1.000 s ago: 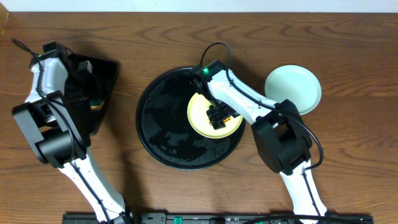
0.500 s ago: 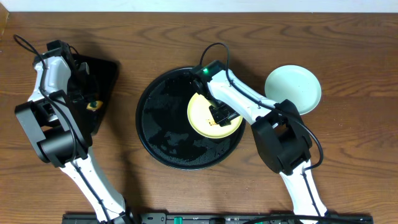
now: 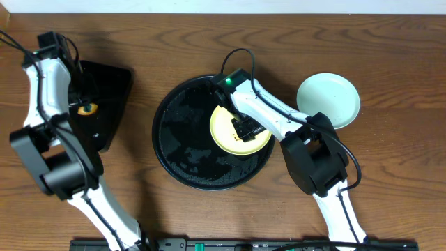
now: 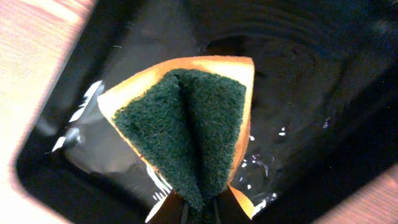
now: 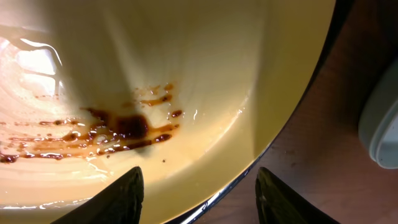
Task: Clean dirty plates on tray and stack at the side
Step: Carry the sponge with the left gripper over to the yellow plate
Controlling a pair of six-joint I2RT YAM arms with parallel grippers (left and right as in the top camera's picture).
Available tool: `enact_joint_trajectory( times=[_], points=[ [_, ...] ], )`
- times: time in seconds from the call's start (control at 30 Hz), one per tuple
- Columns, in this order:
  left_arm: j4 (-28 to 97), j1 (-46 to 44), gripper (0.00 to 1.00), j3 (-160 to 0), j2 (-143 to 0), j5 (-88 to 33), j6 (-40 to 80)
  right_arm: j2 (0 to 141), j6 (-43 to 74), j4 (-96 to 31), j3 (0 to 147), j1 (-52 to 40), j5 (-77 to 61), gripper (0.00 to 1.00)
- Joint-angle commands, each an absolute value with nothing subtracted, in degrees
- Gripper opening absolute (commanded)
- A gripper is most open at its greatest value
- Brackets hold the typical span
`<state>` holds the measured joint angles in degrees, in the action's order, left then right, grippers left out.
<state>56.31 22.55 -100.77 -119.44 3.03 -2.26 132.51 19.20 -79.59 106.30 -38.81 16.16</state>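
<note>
A pale yellow plate with brown smears lies on the right side of the round black tray. My right gripper hangs low over it and is open. One finger is above the plate's inside and the other beyond its rim. A mint-green plate rests on the table to the right of the tray. My left gripper is shut on a folded orange-and-green sponge above the rectangular black tray.
The rectangular black tray at the left holds wet patches. Wet streaks also cover the round tray's floor. Bare wooden table lies to the right and in front.
My left arm has risen and swung back-left, with the sponge now pinched in its jaws. My right gripper's fingers have narrowed over the yellow plate, which has not moved.
</note>
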Motion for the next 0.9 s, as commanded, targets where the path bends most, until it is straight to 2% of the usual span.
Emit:
enact_joint_trajectory(
  times=[0.0, 0.1, 0.13, 0.2, 0.23, 0.37, 0.53, 0.7, 0.8, 0.87],
  points=[
    [57.98, 21.93, 0.07, -102.39, -114.37, 3.07, -1.17, 131.48, 19.29, -78.94, 106.06, -39.13, 16.01, 0.57],
    [59.44, 20.38, 0.07, -102.39, -111.48, 0.45, -1.19, 131.48, 20.95, -78.28, 106.06, -39.00, 16.10, 0.58],
    [59.90, 19.73, 0.07, -102.39, -110.69, 0.21, -1.17, 131.48, 21.28, -78.04, 106.06, -38.85, 16.05, 0.62],
    [61.01, 17.85, 0.07, -102.39, -109.25, 0.23, -1.19, 131.48, 21.87, -77.69, 106.08, -38.46, 16.29, 0.81],
    [61.39, 16.86, 0.07, -102.39, -108.71, 0.23, -1.19, 131.46, 21.87, -77.54, 106.24, -38.17, 16.34, 0.86],
    [62.92, 11.99, 0.08, -102.39, -107.57, 0.27, -1.48, 131.44, 22.65, -78.35, 108.73, -37.12, 16.95, 0.90],
    [63.48, 5.52, 0.07, -102.37, -107.57, 0.25, -1.61, 131.44, 22.74, -82.26, 119.13, -36.58, 17.34, 0.82],
    [65.63, 2.17, 0.07, -102.37, -107.57, 0.16, -1.63, 131.44, 29.02, -86.78, 126.56, -35.24, 19.25, 0.86],
    [67.18, 0.25, 0.07, -102.37, -107.57, -3.40, -3.07, 131.44, 33.17, -88.82, 127.17, -33.06, 19.22, 0.75],
    [67.72, -0.80, 0.07, -102.37, -107.57, -7.77, -4.38, 131.46, 34.96, -90.00, 126.85, -31.18, 18.52, 0.72]
  ],
)
